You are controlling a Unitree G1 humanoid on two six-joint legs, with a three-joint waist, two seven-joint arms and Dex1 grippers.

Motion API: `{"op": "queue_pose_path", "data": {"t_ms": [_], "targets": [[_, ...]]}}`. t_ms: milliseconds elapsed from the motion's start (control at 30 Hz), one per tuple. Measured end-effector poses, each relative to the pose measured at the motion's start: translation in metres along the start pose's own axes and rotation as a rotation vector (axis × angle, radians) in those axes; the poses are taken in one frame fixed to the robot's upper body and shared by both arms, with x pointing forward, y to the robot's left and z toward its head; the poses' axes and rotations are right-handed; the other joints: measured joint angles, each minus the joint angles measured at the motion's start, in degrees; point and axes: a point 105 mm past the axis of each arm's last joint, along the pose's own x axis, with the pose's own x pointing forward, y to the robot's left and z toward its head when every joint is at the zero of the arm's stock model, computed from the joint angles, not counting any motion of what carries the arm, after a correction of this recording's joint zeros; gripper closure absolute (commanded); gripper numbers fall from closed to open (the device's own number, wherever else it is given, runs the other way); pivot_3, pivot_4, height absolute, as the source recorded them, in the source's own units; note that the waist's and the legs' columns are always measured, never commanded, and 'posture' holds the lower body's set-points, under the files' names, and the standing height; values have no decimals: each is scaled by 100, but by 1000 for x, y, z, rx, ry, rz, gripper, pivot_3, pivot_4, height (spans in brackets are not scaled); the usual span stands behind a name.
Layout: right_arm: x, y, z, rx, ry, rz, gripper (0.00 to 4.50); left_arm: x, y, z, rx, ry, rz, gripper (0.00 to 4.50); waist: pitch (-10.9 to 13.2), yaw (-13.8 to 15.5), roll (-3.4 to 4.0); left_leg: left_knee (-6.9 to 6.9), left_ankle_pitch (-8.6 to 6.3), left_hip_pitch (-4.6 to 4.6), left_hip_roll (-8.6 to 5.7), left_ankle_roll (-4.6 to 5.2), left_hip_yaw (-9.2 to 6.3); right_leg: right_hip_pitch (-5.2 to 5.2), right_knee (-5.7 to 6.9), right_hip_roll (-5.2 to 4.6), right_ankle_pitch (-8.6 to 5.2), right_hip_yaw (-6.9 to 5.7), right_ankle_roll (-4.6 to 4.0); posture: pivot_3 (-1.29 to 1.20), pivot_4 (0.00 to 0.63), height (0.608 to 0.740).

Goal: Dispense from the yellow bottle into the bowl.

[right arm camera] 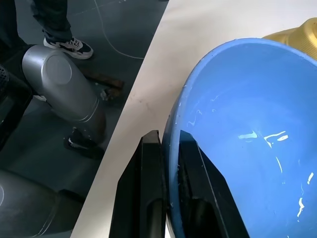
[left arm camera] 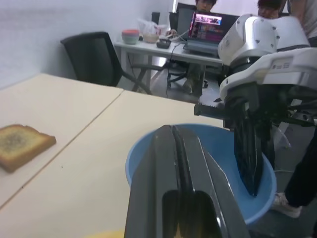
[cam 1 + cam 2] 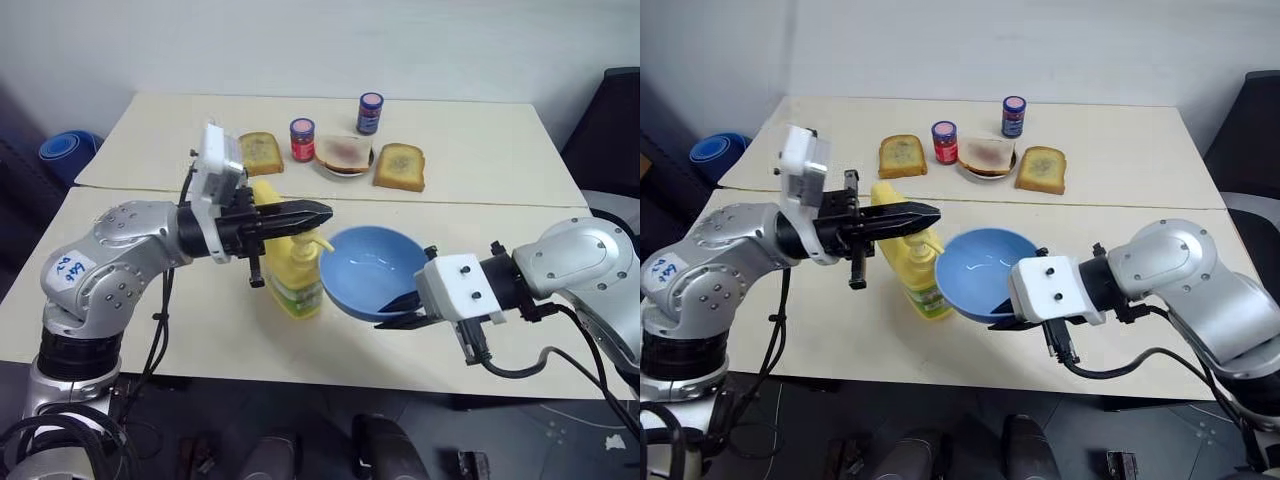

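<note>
The yellow bottle (image 3: 292, 270) stands upright on the near table (image 3: 200, 330), toward its middle. The left gripper (image 3: 318, 214) lies level just above the bottle's pump top (image 3: 308, 243), its two black fingers pressed together with nothing between them, tips pointing toward three o'clock. The bowl (image 3: 372, 270) is tilted just beside the bottle at its three o'clock, rim close to the pump spout. The right gripper (image 1: 168, 144) is clamped on the bowl's rim at about five o'clock, one finger (image 1: 148, 188) outside the wall and the other inside.
</note>
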Motion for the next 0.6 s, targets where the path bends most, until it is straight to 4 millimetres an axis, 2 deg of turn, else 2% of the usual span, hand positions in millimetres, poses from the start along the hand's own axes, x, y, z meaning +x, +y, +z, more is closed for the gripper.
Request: {"op": "queue_pose_path", "data": {"t_ms": [600], "targets": [[3, -6, 8, 14, -42, -28, 4500, 2, 2, -8, 6, 106, 63, 4466, -18, -6, -16, 0, 4, 23, 0, -6, 0, 19, 8, 0, 0, 4, 0, 0, 150, 740]]}}
